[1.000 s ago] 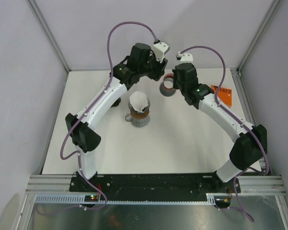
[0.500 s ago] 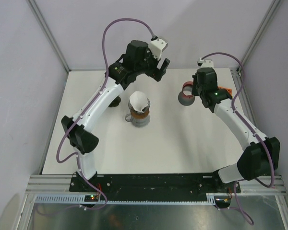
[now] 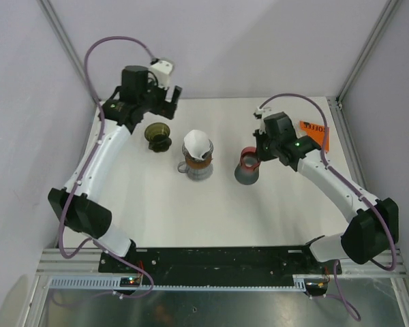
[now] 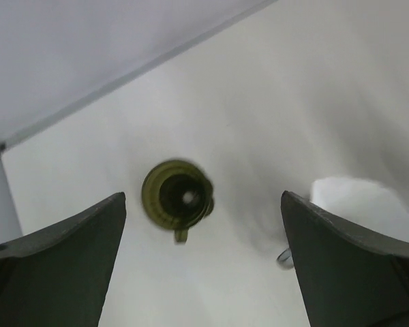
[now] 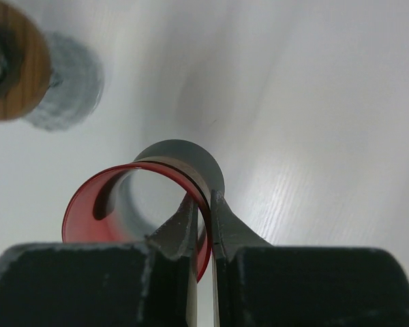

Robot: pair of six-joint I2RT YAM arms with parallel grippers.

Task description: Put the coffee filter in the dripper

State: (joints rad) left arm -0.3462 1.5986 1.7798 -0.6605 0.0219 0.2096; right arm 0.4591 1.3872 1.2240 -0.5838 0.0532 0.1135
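A white paper coffee filter [image 3: 197,144] sits on top of a glass carafe with a wooden collar [image 3: 196,165] at mid-table. An olive-green dripper [image 3: 158,135] stands on the table to its left. It also shows in the left wrist view [image 4: 177,198], with the filter [image 4: 354,203] at the right edge. My left gripper [image 3: 172,97] is open and empty, above and behind the dripper [image 4: 203,204]. My right gripper [image 3: 252,154] is shut on the rim of a grey cup with a red inside [image 3: 247,168], right of the carafe. The right wrist view shows the gripper [image 5: 206,199] pinching the cup's wall [image 5: 123,197].
An orange card [image 3: 315,133] lies at the back right of the white table [image 3: 211,218]. The wooden collar [image 5: 17,68] and grey base of the carafe show at the top left of the right wrist view. Metal frame posts stand at the back corners.
My left arm has swung left from the back centre to above the dripper. My right arm has carried the cup forward and left, down beside the carafe.
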